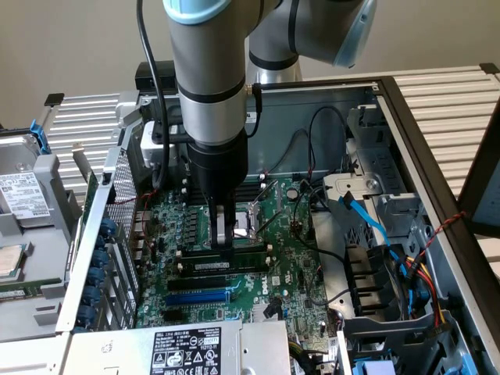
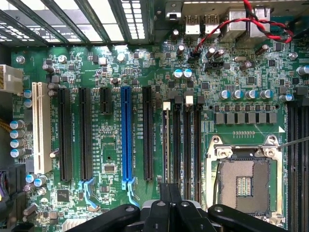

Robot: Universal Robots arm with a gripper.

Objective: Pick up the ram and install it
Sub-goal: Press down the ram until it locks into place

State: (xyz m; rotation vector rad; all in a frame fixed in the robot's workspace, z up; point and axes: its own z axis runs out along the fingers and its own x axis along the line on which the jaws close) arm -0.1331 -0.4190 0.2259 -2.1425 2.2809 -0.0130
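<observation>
I am reaching down into an open computer case (image 1: 406, 117), with my arm (image 1: 207, 70) standing almost upright over the green motherboard (image 1: 289, 258). My pincer (image 1: 224, 248) is clenched tight, its two fingers pressed together and pointing straight down, and the tips are resting on the top edge of the ram (image 1: 226, 254), which is lying along the bank of memory slots just beside the processor socket (image 1: 251, 221). In the wrist view the ram (image 2: 166, 140) is showing edge-on as a thin strip with a pale clip at its far end, sitting in the first of the parallel memory slots (image 2: 192, 140), with my closed pincer (image 2: 170, 193) dark and blunt right over its near end. I am not gripping the stick from its sides; my shut fingertips are bearing on it from above. Whether it is fully seated I cannot tell. Toward the exterior view's lower edge from the ram, a black expansion slot (image 1: 203, 283) and the blue slot (image 1: 199, 298) are running parallel to it, both bare. In the wrist view the blue slot (image 2: 126, 137) is standing between black slots, and a white slot (image 2: 41, 128) is sitting well apart near the board's edge. The processor socket (image 2: 244, 181) is lying open just beside the memory bank, and a red and black wire (image 2: 260, 21) is looping near the rear ports.
</observation>
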